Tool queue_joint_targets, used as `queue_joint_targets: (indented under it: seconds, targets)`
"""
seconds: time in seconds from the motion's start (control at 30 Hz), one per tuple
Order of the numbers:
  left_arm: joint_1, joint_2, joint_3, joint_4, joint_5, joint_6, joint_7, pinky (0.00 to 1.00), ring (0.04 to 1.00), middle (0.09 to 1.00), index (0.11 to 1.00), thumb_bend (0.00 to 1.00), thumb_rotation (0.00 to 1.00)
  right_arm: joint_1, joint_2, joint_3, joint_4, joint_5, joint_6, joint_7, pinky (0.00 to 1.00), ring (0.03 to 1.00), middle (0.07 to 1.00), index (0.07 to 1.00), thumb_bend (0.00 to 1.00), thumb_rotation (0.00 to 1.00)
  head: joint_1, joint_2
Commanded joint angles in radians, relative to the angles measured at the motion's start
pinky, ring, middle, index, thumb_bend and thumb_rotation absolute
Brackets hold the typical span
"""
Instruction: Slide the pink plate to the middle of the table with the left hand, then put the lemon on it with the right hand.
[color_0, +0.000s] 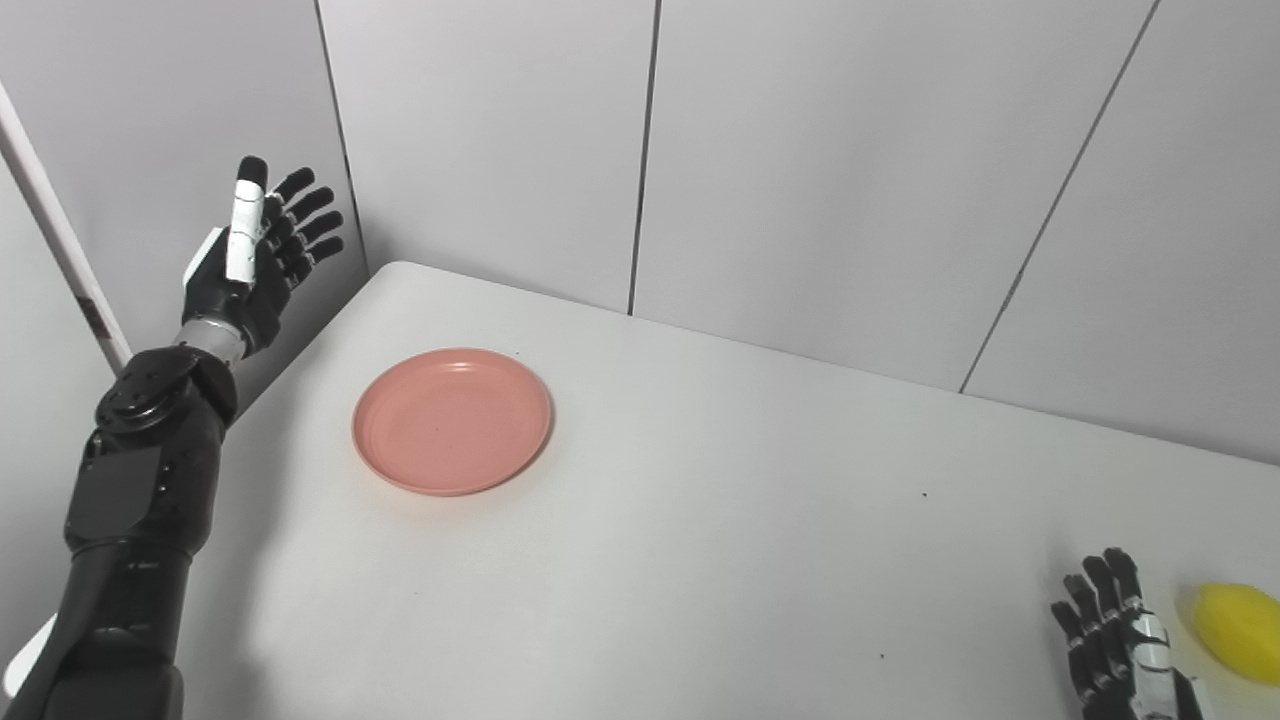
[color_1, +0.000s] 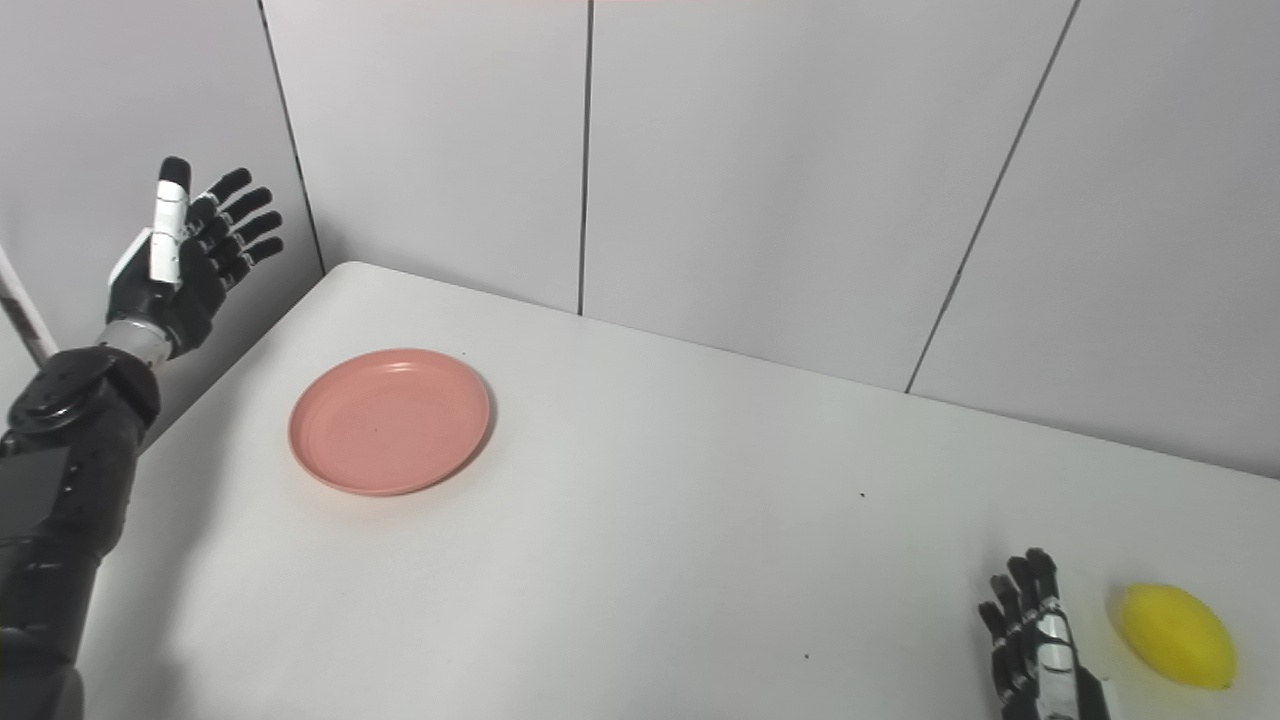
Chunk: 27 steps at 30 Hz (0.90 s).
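Pink plate (color_0: 452, 421) lies empty on my worktop's (color_0: 700, 520) left side. I see the left robot hand (color_0: 258, 262) raised beyond the worktop's edge, fingers spread, holding nothing. Right robot hand (color_1: 1040, 648), open, rests just beside the lemon (color_1: 1177, 636).

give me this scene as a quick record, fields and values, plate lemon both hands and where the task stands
pink plate: empty, flat on the white table, toward its left far part
lemon: on the table near the right edge, not held
left hand: raised off the table's left edge, open, apart from the plate
right hand: low at the near right, open, just left of the lemon, no contact visible
task stage: plate not yet slid, lemon not yet picked up
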<state>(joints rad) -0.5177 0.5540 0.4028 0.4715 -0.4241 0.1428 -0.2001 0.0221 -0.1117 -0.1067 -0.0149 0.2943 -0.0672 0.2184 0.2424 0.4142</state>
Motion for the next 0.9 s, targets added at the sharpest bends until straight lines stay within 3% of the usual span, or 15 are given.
queue_joint_targets:
  seconds: [0.0,0.1,0.3,0.47,0.63,0.87]
  targets:
    - [-0.066,0.006,-0.003,0.010,0.004,-0.046,-0.010,0.88,0.895,0.905,0.915,0.92,0.93,0.063,0.023,0.012,0.088,0.005,-0.032,0.012,1.00,1.000,1.000,1.000,0.69,0.92,-0.001,0.003]
    - [-0.073,-0.015,-0.013,0.064,0.006,-0.073,-0.017,0.92,0.890,0.904,0.910,0.92,0.92,0.064,0.024,0.011,0.084,0.007,-0.028,0.012,1.00,1.000,1.000,1.000,0.69,0.91,-0.001,0.003]
    - [-0.062,-0.051,-0.033,0.087,0.016,-0.090,-0.011,0.89,0.895,0.902,0.925,0.90,0.91,0.066,0.026,0.013,0.083,0.002,-0.032,0.009,1.00,1.000,1.000,1.000,0.70,0.91,-0.009,0.007]
    - [-0.064,-0.050,-0.057,0.134,0.048,-0.104,-0.013,0.82,0.890,0.903,0.934,0.89,0.94,0.064,0.031,0.012,0.083,0.003,-0.027,0.005,1.00,1.000,1.000,1.000,0.70,0.90,-0.012,0.007]
    - [-0.062,-0.055,-0.055,0.160,0.059,-0.097,-0.006,0.90,0.897,0.909,0.932,0.85,0.95,0.063,0.031,0.011,0.087,0.005,-0.036,0.010,1.00,1.000,1.000,1.000,0.70,0.90,-0.013,0.009]
    - [-0.056,-0.053,-0.056,0.196,0.089,-0.091,0.022,0.89,0.881,0.884,0.906,0.83,0.96,0.066,0.032,0.012,0.079,0.004,-0.028,0.007,1.00,1.000,1.000,1.000,0.69,0.90,-0.016,0.016]
